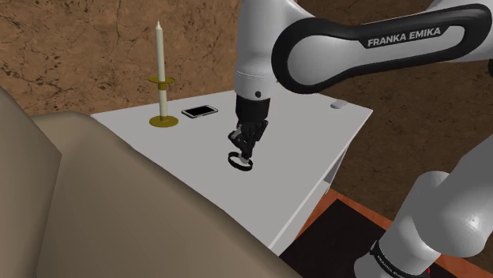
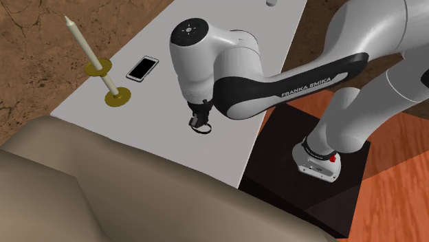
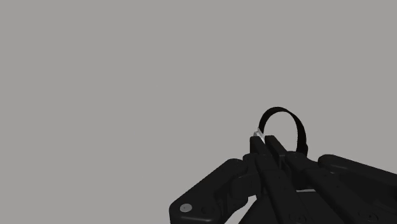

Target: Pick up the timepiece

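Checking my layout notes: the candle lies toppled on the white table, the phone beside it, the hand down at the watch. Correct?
No: the candle stands upright in its holder, as the shoulder view shows. The phone does lie beside it, and the hand is down at the watch.

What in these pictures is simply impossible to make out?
- Dial of the watch: in the wrist view the gripper covers it.
- Small white thing at the far corner of the table: too small in the shoulder view, and cut by the top edge in the second exterior view.
- Whether the watch rests on the table or hangs just above it: no view settles it.
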Robot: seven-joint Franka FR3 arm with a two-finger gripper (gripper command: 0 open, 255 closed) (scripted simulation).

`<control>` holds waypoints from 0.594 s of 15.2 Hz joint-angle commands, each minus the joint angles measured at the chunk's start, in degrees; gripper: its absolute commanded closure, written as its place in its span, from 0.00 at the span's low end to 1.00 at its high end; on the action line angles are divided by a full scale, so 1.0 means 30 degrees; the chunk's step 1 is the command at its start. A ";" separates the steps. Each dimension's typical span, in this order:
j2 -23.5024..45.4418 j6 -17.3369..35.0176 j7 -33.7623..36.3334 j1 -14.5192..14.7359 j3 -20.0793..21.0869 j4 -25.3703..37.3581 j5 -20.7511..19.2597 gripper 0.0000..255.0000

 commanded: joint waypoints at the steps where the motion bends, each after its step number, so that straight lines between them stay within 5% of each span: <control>1: -0.0052 -0.0516 -0.0049 -0.0009 -0.0031 0.0464 0.0016 1.00; 9: -0.0107 -0.2559 -0.0214 -0.0066 -0.0136 0.2464 0.0013 1.00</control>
